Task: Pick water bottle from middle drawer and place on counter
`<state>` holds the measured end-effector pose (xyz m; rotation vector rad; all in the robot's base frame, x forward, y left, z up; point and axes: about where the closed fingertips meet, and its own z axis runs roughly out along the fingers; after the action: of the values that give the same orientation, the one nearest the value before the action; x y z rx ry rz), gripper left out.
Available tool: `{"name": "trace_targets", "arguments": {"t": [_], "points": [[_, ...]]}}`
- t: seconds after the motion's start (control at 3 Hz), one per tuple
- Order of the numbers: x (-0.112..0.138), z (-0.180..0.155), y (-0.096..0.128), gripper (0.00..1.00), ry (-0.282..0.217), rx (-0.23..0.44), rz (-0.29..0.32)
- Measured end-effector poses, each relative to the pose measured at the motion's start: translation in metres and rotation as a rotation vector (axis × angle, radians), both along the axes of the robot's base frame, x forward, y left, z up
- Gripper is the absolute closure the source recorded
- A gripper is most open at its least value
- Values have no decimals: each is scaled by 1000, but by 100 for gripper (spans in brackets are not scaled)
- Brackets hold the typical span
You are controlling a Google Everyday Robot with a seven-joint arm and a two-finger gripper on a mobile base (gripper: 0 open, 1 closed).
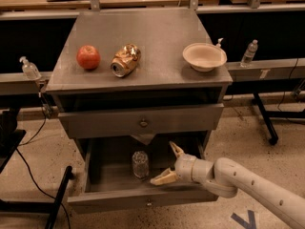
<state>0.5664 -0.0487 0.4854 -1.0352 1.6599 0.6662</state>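
The water bottle point(140, 164) is small, clear and crinkled, and stands upright in the open middle drawer point(136, 200), left of centre. My gripper point(167, 163) is open inside the drawer, just right of the bottle, one finger high and one low, pointing left. It is close to the bottle but apart from it and holds nothing. The grey metal counter point(152, 37) tops the cabinet above.
On the counter sit a red apple point(88, 57), a crushed gold can point(125, 60) and a beige bowl point(204, 57). The drawer above point(141, 121) is shut. A pump dispenser point(30, 68) stands at left, a slim bottle point(249, 53) at right. Cables and a stand leg lie lower left.
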Motion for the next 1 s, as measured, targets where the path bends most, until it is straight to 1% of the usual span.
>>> {"name": "trace_targets", "arguments": {"t": [0.33, 0.67, 1.0], "points": [[-1, 4, 21, 0, 16, 51, 41], [-1, 8, 38, 0, 19, 63, 80], [0, 3, 57, 0, 28, 79, 137]]}}
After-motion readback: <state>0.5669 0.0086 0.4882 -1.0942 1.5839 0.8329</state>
